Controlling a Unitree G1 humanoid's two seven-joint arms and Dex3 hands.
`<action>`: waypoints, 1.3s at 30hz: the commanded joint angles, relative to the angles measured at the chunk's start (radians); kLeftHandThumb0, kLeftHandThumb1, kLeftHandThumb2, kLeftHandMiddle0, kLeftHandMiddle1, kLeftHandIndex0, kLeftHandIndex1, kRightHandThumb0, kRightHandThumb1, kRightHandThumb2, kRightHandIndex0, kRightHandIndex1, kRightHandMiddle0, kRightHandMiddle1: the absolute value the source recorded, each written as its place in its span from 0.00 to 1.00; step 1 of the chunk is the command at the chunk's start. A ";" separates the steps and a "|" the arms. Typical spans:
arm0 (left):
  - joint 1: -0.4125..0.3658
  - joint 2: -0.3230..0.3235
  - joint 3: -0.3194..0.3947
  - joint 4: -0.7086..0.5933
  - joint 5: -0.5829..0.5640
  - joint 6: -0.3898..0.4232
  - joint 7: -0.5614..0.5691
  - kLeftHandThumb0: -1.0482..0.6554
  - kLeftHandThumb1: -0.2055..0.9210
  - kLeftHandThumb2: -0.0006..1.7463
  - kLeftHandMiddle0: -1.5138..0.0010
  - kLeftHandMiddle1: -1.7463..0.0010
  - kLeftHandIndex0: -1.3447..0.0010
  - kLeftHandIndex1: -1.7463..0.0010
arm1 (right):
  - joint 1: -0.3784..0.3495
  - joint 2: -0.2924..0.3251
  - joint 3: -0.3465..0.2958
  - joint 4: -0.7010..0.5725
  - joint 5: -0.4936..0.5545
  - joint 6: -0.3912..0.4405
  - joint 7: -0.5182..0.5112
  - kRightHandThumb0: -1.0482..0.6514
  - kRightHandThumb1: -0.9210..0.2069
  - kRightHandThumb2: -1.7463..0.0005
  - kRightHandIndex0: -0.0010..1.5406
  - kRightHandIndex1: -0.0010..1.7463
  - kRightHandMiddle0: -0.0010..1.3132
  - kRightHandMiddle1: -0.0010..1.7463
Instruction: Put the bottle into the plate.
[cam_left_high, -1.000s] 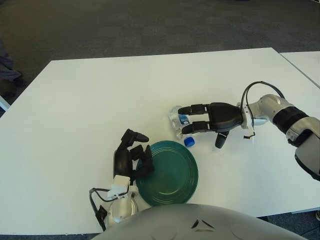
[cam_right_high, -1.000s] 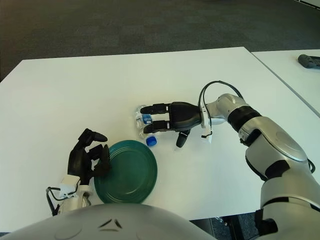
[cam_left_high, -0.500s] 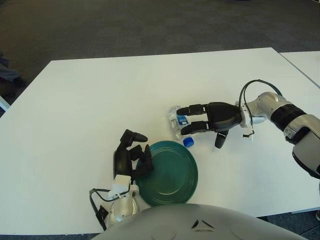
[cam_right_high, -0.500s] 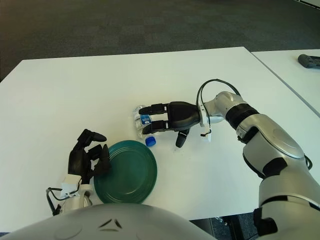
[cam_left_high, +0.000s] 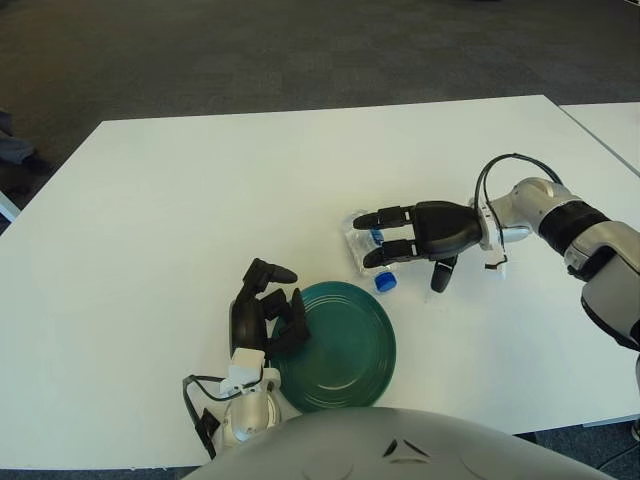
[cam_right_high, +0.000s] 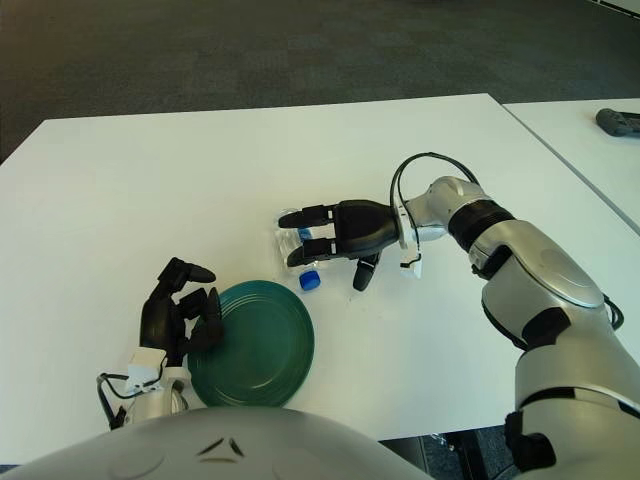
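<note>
Bottle (cam_left_high: 366, 250) shifted slightly right with the right hand (cam_left_high: 425, 232) since a second ago — fingers (cam_left_high: 385, 216) extended over it, grip unclear; it lies on the table (cam_left_high: 200, 200) just beyond the green plate (cam_left_high: 340, 345); left hand (cam_left_high: 262, 315) at plate's left rim — fingers loosely curled, holding nothing.

A white bench (cam_left_high: 200, 200) fills most of both views, its top plain and evenly lit, with soft shadows. Its far edge runs across the upper part of the scene, and its far left corner is sharp. Beyond that edge lies a dark grey carpeted floor (cam_left_high: 300, 50), laid in squares with faint seams. Off the bench's right edge, across a narrow gap, stands a second white table (cam_right_high: 580, 150); a small dark object (cam_right_high: 620, 122) lies on it near the edge of the picture, too small to identify.
</note>
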 joint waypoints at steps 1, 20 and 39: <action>-0.036 -0.110 -0.136 -0.004 0.017 -0.005 0.014 0.34 0.49 0.73 0.14 0.00 0.56 0.00 | -0.035 0.014 0.015 0.008 -0.014 0.009 0.006 0.09 0.00 0.62 0.19 0.00 0.00 0.33; -0.036 -0.107 -0.141 -0.009 0.017 -0.013 0.012 0.34 0.49 0.73 0.14 0.00 0.56 0.00 | -0.058 0.036 0.052 0.055 -0.023 0.040 0.083 0.09 0.00 0.58 0.19 0.00 0.00 0.32; -0.022 -0.113 -0.167 -0.036 0.035 -0.004 0.023 0.34 0.50 0.73 0.14 0.00 0.56 0.00 | -0.062 0.020 0.091 0.042 -0.022 0.015 0.095 0.11 0.00 0.59 0.21 0.00 0.00 0.36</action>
